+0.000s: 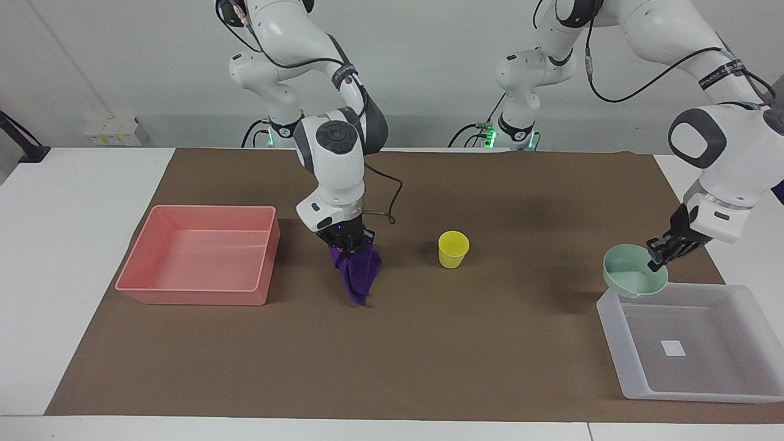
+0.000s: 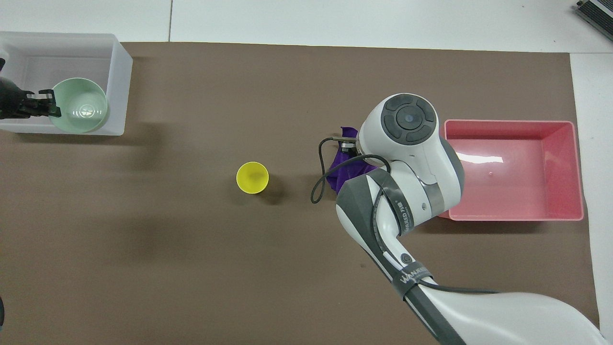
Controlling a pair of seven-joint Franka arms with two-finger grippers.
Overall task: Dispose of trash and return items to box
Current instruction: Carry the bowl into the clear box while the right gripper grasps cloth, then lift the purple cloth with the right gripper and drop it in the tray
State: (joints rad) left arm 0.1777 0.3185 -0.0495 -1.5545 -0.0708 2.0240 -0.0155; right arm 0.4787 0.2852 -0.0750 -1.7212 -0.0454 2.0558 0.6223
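The right gripper was pinched tight on the top of the purple cloth. The cloth hung down from it in folds, lifted over the brown mat, with its low tip close to the mat. It was between the pink bin and the yellow cup. From above, the right arm hid most of the cloth.

The left gripper was closed on the rim of the green bowl. It held the bowl up in the air, tipped a little, over the edge of the clear box that is nearest the robots. From above, the bowl showed over the inside of the box, near its wall, with the left gripper on the bowl's rim.

The cup stood upright on the mat by itself, about in the middle of the table. The box sat at the left arm's end of the table and had a small white label on its floor. The bin sat at the right arm's end.
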